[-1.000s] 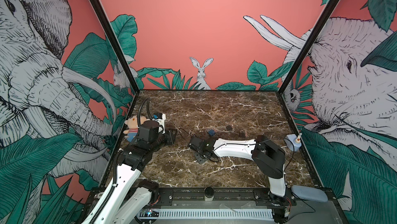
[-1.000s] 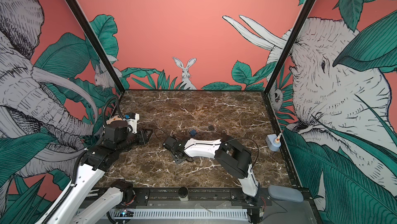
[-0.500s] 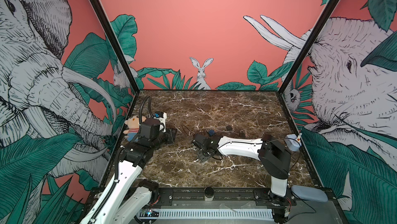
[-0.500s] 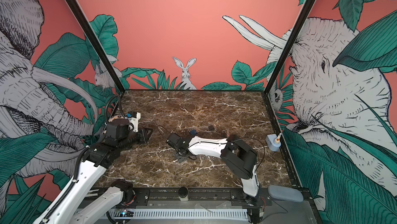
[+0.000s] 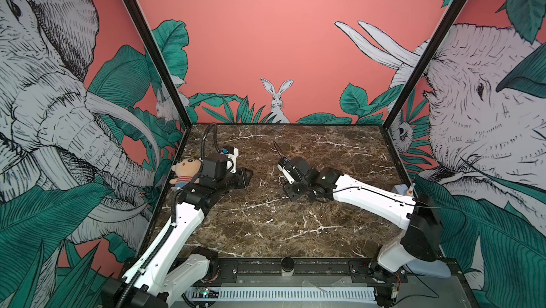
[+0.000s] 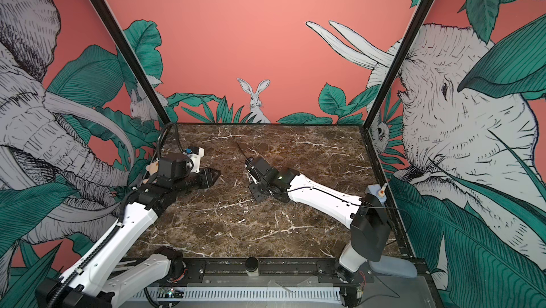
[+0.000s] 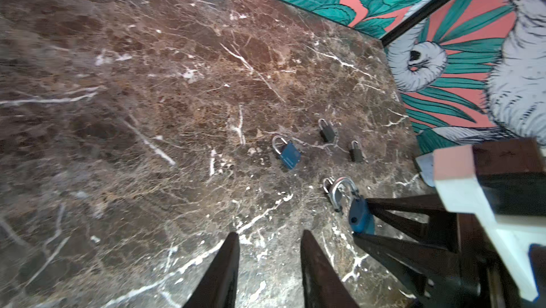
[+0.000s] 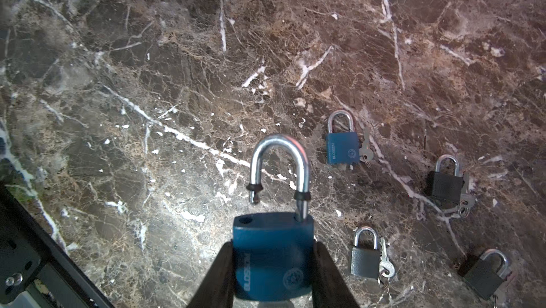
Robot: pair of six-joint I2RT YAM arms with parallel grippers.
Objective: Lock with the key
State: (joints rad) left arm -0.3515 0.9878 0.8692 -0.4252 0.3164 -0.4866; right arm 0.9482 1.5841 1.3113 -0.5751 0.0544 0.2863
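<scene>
Marble table (image 8: 177,85): right gripper (image 8: 272,249) clamps blue padlock (image 8: 271,232).

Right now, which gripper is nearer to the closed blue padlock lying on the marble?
Right. The right gripper, clamping an open padlock, is close beside the closed blue padlock; the left gripper, fingers open and empty, sits farther off.

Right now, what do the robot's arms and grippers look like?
Both arms have white shells and black joints. The left arm carries a ribbed black hose; the right arm a thin black cable. The left gripper and right gripper have dark, tapering jaws.
</scene>
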